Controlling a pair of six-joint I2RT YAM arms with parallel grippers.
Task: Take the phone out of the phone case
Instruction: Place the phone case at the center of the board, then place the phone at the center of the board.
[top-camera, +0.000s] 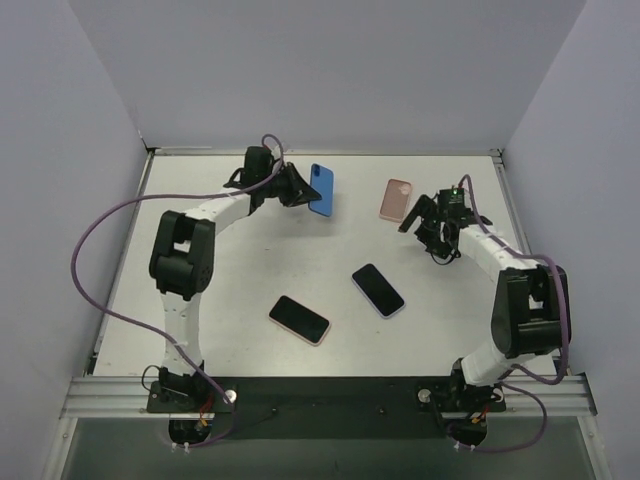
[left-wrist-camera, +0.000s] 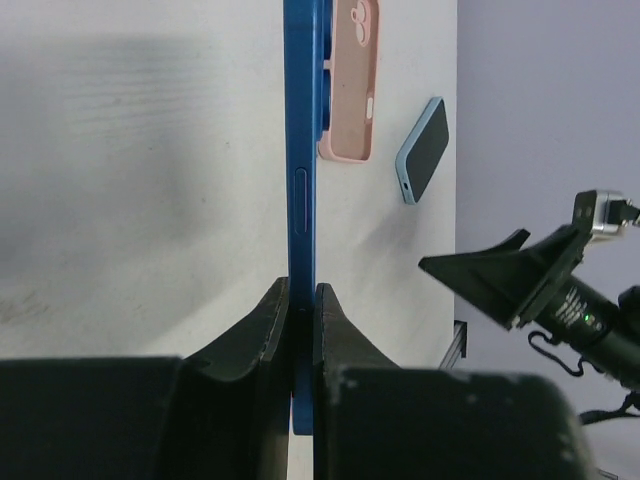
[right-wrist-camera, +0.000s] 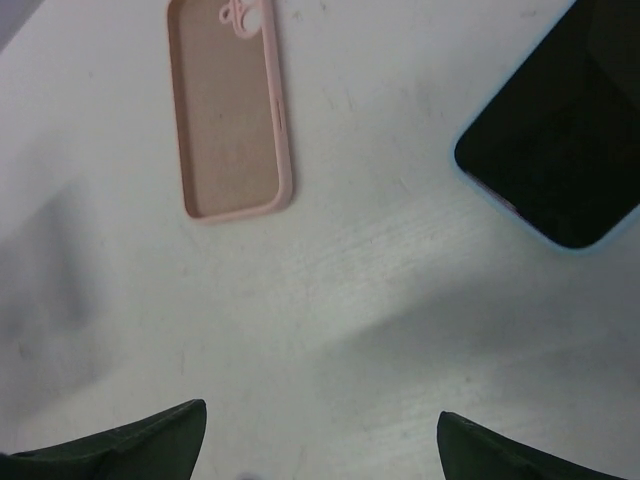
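Left jaws pinch blue phone (left-wrist-camera: 300, 150); right jaws wide.

The left arm stretches toward the surface's far edge, its left gripper (left-wrist-camera: 300, 297) pinching a blue phone (left-wrist-camera: 300, 150). The right gripper (right-wrist-camera: 320, 428) hangs near the far-right corner, jaws spread wide.

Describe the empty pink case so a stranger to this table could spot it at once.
On the white table, look far right, just beyond the right arm's open tool. The pink case lies flat there, hollow side up. It is the only pink, empty shell; the nearest phone shows a dark screen.
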